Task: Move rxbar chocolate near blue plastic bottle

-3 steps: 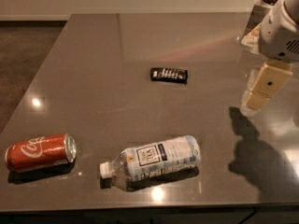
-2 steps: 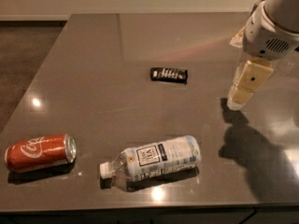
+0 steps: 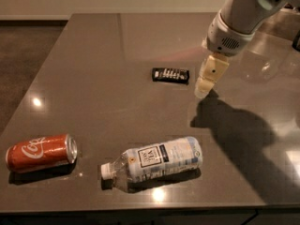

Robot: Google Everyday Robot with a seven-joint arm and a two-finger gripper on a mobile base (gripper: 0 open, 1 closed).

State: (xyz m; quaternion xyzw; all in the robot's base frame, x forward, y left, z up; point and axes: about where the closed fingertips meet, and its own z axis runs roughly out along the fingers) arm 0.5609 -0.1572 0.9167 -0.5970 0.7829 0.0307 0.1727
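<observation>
Camera view is showing one dark grey counter carrying three things: one rxbar chocolate, one blue plastic bottle and one red soda can. One white arm is reaching in from the upper right, and one end effector is hanging from it, pointing down.

The rxbar chocolate is lying flat near the middle of the counter, well apart from the bottle, which is lying on its side toward the front edge with its white cap pointing left. The can is also lying on its side, at the front left, apart from the bottle.

The end effector is hovering just beside the right end of the bar, not touching it. It is fully open, and it is gripping neither the bar nor the bottle. Its shadow is falling on the counter to the lower right.

Compared with the earlier frame, the arm is moving left: the end effector was well to the right of the bar and is now sitting close beside it. The bar, the bottle and the can are staying where they were.
</observation>
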